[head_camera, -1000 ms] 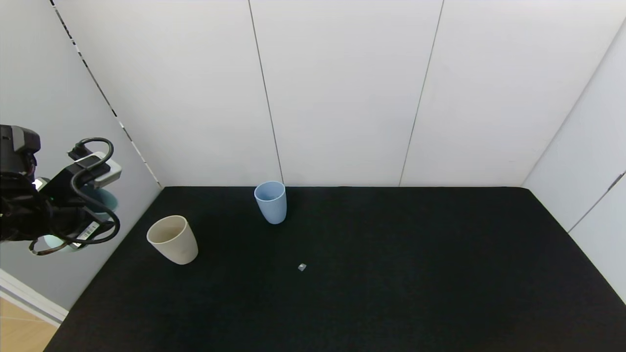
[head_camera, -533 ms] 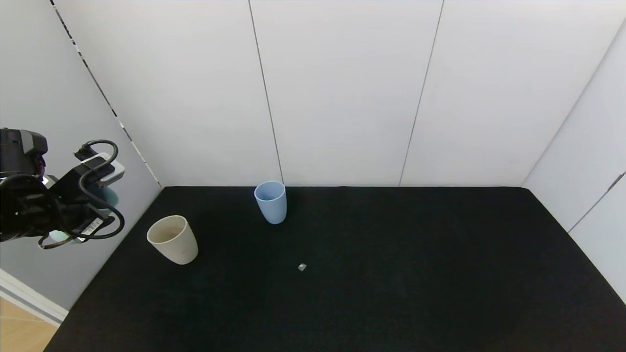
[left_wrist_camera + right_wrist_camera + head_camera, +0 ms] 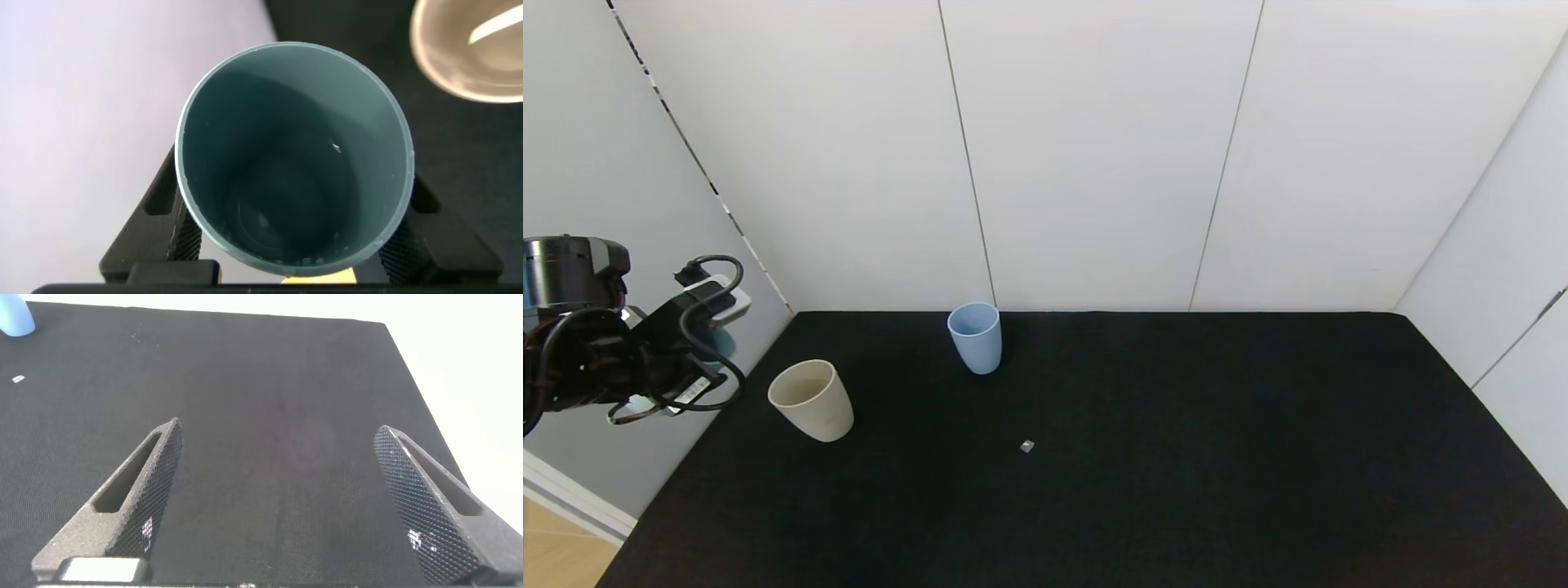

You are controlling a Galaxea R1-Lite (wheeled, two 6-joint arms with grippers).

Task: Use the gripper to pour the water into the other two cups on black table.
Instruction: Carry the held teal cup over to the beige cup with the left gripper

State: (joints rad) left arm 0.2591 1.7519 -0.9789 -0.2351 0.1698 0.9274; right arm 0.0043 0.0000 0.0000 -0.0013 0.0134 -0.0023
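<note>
Teal cup [image 3: 294,155] pinched in left tool [image 3: 294,245], beside cream-beige cup [image 3: 812,400].

Black table [image 3: 1176,457] is carrying three things directly on its cloth-like top. Landmark: cream-beige cup [image 3: 811,400], sitting upright near the table's left edge. Light blue cup [image 3: 974,336] is standing upright further back and to the right of it, well apart, close to the back wall. A small pale scrap [image 3: 1027,446] is lying right of the cream-beige cup and slightly nearer the robot, well apart from both cups. Nothing is touching anything else.
</note>
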